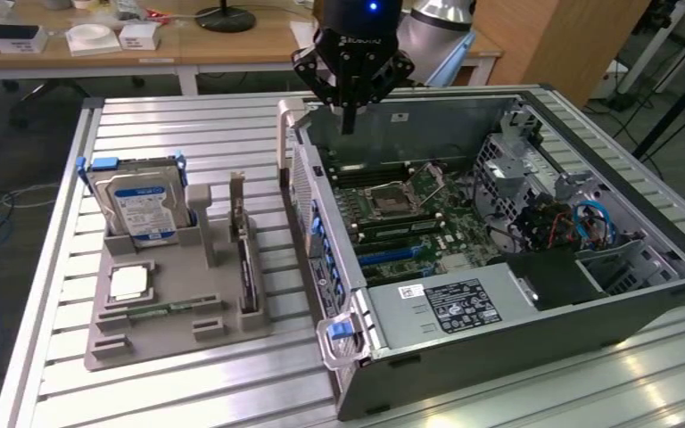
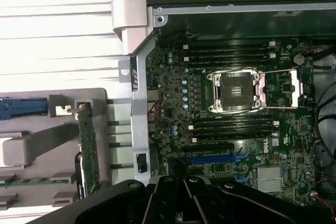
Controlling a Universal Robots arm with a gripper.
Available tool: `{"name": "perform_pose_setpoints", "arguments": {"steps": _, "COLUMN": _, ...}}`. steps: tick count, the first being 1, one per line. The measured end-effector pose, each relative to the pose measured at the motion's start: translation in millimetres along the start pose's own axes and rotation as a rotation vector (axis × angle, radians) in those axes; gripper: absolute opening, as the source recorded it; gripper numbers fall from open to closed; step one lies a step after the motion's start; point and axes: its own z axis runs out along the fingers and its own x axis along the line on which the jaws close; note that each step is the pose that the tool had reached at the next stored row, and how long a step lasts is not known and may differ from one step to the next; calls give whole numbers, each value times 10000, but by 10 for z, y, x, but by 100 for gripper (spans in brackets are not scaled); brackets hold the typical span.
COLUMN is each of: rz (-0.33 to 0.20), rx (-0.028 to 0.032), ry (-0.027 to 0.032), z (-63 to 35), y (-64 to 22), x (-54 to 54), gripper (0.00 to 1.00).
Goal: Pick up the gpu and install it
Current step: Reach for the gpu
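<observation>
The gpu [image 1: 243,259] is a thin dark card standing on edge in a slot of the grey holder tray [image 1: 176,343], at the exterior view's left of the open computer case [image 1: 521,303]. In the wrist view the gpu [image 2: 88,153] shows edge-on, with its pale bracket end [image 2: 79,107] toward the case's handle. My gripper [image 1: 346,120] hangs above the far left corner of the case, over the motherboard [image 1: 420,218]. It is shut with nothing between its fingers and stands well apart from the gpu.
A silver hard drive [image 1: 140,203] with a blue-white label stands upright in the same tray. A small green memory stick [image 1: 158,310] lies near the tray's front. The case's side wall and handle [image 1: 340,343] rise between tray and motherboard. Blue slots [image 2: 218,158] sit below the empty CPU socket [image 2: 234,92].
</observation>
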Motion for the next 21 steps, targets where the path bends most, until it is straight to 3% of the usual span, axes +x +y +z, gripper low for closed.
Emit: {"name": "perform_pose_setpoints", "arguments": {"steps": 21, "rz": 0, "rx": 0, "ry": 0, "z": -3, "y": -11, "x": 151, "gripper": 11}}
